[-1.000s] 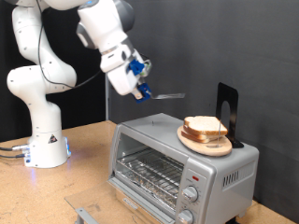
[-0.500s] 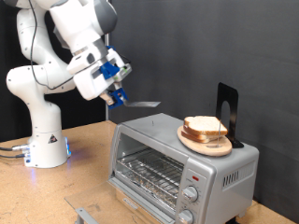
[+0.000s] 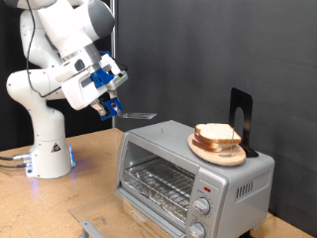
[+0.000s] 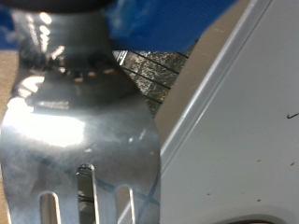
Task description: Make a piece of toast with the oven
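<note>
My gripper [image 3: 107,102], with blue fingers, is shut on the handle of a flat metal spatula [image 3: 139,115]. It holds the spatula level in the air, just off the top corner of the oven [image 3: 188,164] on the exterior view's left. The silver oven shows its wire rack [image 3: 158,181], two knobs and a red light. Pale bread slices [image 3: 218,134] lie stacked on a round wooden plate [image 3: 220,152] on the oven's top; I cannot tell which is the piece of toast. In the wrist view the slotted spatula blade [image 4: 79,131] fills the picture beside the oven's silver top [image 4: 243,121].
A black upright stand [image 3: 241,117] is behind the plate on the oven top. The arm's white base [image 3: 48,149] stands on the wooden table [image 3: 59,203] at the exterior view's left. The grey handle of the oven's open glass door shows at the front.
My gripper has swung with the spatula towards the exterior view's left and slightly down, away from the plate of bread. The bread and oven have not moved.
</note>
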{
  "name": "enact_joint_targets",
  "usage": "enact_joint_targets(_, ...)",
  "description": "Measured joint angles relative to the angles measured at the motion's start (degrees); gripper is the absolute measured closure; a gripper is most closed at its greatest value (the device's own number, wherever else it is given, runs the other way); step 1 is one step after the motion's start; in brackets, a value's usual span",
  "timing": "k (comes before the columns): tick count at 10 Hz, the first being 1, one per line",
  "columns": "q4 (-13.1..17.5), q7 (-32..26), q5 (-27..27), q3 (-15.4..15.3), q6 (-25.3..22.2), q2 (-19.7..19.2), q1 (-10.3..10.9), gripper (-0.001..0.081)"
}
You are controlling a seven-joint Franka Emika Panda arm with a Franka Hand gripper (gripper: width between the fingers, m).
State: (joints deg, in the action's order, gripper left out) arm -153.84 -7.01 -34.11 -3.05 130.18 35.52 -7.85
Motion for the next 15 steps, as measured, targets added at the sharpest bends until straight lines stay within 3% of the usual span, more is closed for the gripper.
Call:
enact_joint_targets(1, 1.71, 0.93, 0.25, -0.03, -3.28, -0.82, 0.05, 0.0338)
enact_joint_targets(3, 9.12, 4.98, 5.52, -0.17, -13.69, -5.4, -0.11, 0.0338)
enact_joint_targets(4, 12.37, 5.49, 8.82, -0.64, -15.67, -8.43, -0.17, 0.0338)
enact_joint_targets(7, 17.42, 1.52, 13.73, -1.97, -14.78, -14.49, -0.12, 0.0338)
enact_joint_targets(11, 17.87, 4.31, 16.89, -3.47, -14.81, -15.14, -0.15, 0.0338)
enact_joint_targets(15, 22.18, 7.38, 16.8, -5.25, -14.84, -18.26, -0.1, 0.0338)
